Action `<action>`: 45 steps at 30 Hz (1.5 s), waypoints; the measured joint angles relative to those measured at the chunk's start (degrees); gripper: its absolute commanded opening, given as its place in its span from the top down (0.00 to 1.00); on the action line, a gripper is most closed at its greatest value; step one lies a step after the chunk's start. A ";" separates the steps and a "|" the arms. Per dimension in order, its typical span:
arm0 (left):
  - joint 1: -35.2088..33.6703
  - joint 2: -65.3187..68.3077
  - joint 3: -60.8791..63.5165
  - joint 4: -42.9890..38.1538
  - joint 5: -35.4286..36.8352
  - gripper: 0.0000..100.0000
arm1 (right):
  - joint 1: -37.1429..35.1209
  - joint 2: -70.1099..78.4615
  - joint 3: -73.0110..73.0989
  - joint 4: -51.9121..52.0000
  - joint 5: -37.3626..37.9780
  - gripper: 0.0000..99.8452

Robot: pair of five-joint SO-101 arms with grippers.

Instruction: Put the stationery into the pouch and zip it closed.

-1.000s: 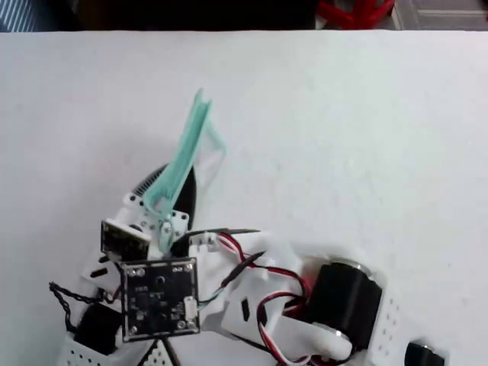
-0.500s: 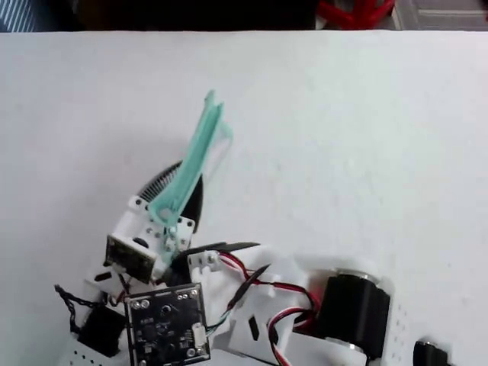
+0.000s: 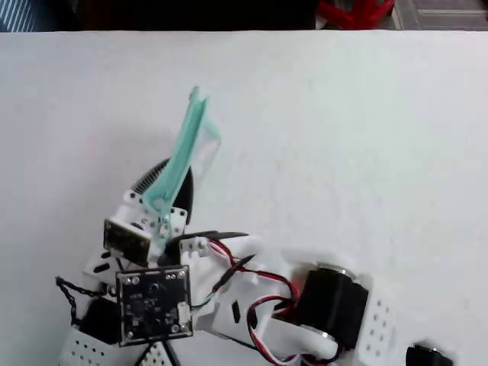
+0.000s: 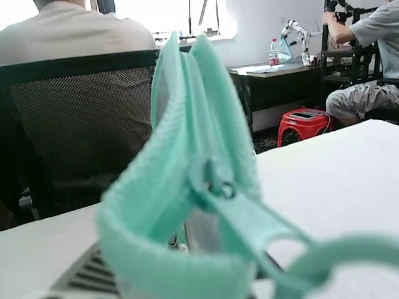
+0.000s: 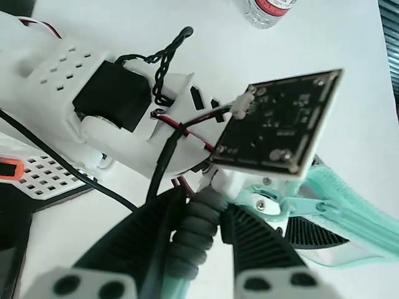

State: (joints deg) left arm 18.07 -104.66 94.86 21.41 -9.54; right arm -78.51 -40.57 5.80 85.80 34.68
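Plain white tabletop [image 3: 343, 137], faintly speckled, fills most of the high view; its far edge runs straight along 12 o'clock; the right wrist view has a clear bottle [image 5: 267, 9] with a red label sitting right on it; can't tell if the teal pouch [image 3: 179, 152], standing on edge around 9 o'clock of centre, actually touches the surface.

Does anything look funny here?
The pouch isn't lying flat: the left gripper holds it up by one end, on edge and tilted. The right gripper grips a grey ribbed thing. Nothing looks spilled or broken.
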 measured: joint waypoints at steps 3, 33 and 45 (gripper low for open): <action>0.00 7.91 -3.08 -1.14 -0.44 0.97 | 0.09 -2.37 2.20 -2.11 0.00 0.98; 0.00 26.99 -11.08 -4.66 0.26 0.98 | 25.67 -3.16 5.19 -5.63 15.03 0.98; 0.70 22.15 -10.02 -0.79 0.18 0.98 | 37.45 -10.73 2.11 -2.46 21.01 0.97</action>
State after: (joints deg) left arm 18.77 -82.51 84.84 20.62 -9.36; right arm -41.05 -51.30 7.91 83.34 55.69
